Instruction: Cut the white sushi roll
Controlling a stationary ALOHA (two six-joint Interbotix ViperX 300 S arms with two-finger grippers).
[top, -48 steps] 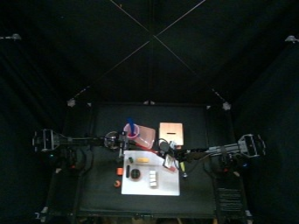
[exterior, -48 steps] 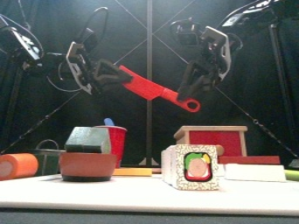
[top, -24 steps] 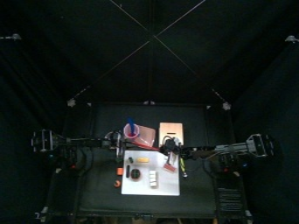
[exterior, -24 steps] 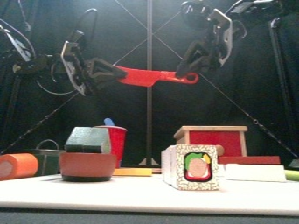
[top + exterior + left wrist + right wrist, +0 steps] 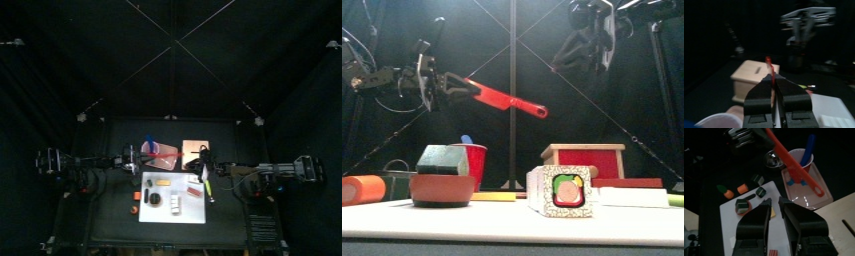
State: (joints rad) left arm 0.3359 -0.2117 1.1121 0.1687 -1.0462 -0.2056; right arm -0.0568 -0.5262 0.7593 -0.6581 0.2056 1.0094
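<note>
While the left claw [image 5: 438, 85] stays out of contact with everything below, it is clamped on the blade of a red knife [image 5: 505, 98], whose handle slants down toward the middle of the front view, high above the worktop [image 5: 513, 225]. In the left wrist view the two jaws pinch the thin red knife [image 5: 770, 70] between them, with a wooden box [image 5: 754, 75] beyond. The right claw [image 5: 591, 42] hangs high up on the other side, well apart from the knife, its jaws standing apart and holding nothing; the right wrist view shows a gap between its fingers [image 5: 755, 223].

The white sushi roll [image 5: 564, 190] lies on its side on the white board [image 5: 516, 222] near the front edge, its cut face with green, red and orange filling turned toward the front camera. From above it lies on the board [image 5: 194, 205] as a small white piece [image 5: 148, 181]. The right wrist view shows only a white bit of it at the lower left, the rest hidden by the gripper.

A red cup [image 5: 468, 160] holding a blue stick stands behind a dark green block [image 5: 440, 160] resting on a brown bowl [image 5: 441, 189]. An orange roll [image 5: 362, 189] lies at the far left, and a wooden box with a red front [image 5: 585, 160] stands behind the sushi roll.
</note>
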